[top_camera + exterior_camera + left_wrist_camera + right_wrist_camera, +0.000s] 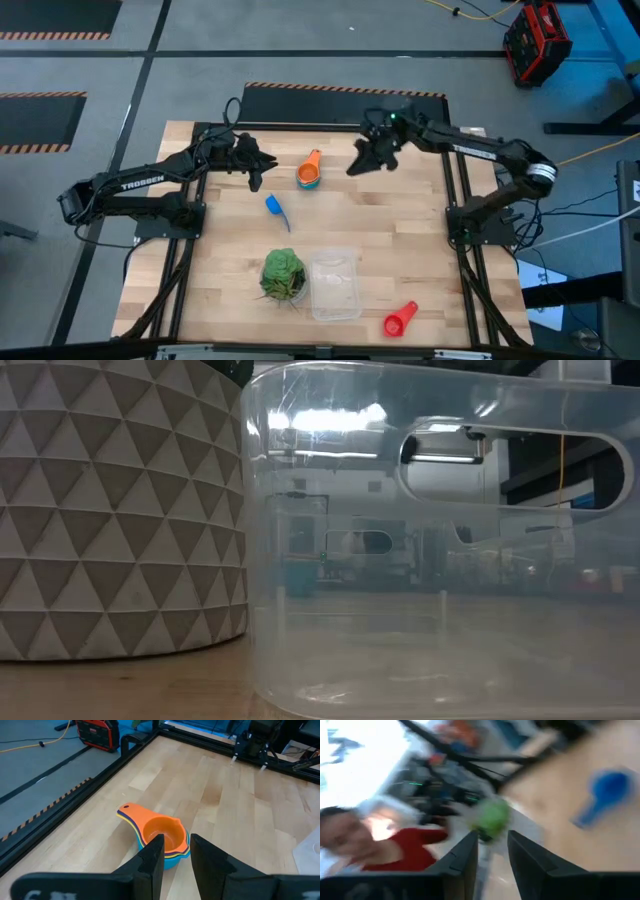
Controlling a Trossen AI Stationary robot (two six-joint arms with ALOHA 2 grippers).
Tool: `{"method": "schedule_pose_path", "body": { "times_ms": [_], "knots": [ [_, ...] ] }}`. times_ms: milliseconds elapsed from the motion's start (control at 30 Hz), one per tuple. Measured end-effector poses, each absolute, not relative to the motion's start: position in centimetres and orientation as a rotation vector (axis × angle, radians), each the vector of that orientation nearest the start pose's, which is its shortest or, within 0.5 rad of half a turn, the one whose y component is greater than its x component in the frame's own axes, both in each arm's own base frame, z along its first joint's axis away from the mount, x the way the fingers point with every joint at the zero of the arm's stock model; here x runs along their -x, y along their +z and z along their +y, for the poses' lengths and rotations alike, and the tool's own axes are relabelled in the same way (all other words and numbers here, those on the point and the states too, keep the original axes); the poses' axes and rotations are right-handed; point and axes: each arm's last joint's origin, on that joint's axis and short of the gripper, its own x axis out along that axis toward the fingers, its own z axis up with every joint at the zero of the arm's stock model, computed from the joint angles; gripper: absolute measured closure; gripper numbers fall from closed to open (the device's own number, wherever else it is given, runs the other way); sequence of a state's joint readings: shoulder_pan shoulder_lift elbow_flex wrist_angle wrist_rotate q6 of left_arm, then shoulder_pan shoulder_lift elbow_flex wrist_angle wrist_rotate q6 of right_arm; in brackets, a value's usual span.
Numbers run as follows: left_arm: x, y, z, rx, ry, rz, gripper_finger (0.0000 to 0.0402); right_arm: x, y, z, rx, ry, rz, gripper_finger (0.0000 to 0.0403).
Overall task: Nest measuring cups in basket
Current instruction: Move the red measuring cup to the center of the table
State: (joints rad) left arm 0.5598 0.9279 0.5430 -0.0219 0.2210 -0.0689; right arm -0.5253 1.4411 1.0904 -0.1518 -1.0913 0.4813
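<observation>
In the high view, a stack of nested measuring cups (309, 175), orange on top, is seen slightly above the centre of the wooden table (400, 230), its handle pointing toward the upper right. A single blue measuring cup (274, 207) lies below and to the left of the stack, apart from it, and a red measuring cup (399, 320) rests near the lower right of the table. The clear basket (335, 284) stands at the lower centre of the frame, just beside the green leafy ball (284, 274) on its left; whether the two touch cannot be told, and nothing coloured is made out inside the basket. The left gripper (256, 163) is held to the left of the stack, near it but apart. In the left wrist view its fingers (154, 857) are seen parted by a narrow gap with nothing between them, and the stack (161, 836) lies just beyond their tips, with yellow and light blue rims showing under the orange cup. The right gripper (362, 160) is held to the right of the stack, also apart from it. In the right wrist view its fingers (465, 857) are likewise slightly parted and empty, with the blue cup (605, 795) at the upper right of a blurred frame, a green blur at the centre and a person in red (395, 847) at the left. In the low view, the basket's clear wall (440, 550) fills the centre and right, and a pot patterned with triangles (115, 510) fills the left.
</observation>
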Motion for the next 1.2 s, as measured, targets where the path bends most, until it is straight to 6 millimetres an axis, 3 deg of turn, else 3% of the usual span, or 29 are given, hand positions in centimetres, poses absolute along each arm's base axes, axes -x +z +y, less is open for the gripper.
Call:
{"method": "schedule_pose_path", "body": {
  "times_ms": [167, 333, 767, 1200],
  "knots": [
    [-17.2, 24.0, 10.1, 0.223, 0.347, 0.367, 0.0315, -24.5, 30.1, -9.3, -0.725, 0.137, 0.737, 0.0292],
    [-17.2, 24.0, 10.1, 0.223, 0.347, 0.367, 0.0315, -22.0, 31.0, -4.7, -0.704, -0.030, 0.911, 0.0292],
    [-17.2, 24.0, 10.1, 0.223, 0.347, 0.367, 0.0315, -21.3, 31.0, 4.8, -0.729, 0.053, 1.086, 0.0292],
    [-17.2, 24.1, 10.1, 0.224, 0.347, 0.366, 0.0315, -20.1, 29.0, 13.7, -0.795, -0.005, 1.252, 0.0292]
  ]
}}
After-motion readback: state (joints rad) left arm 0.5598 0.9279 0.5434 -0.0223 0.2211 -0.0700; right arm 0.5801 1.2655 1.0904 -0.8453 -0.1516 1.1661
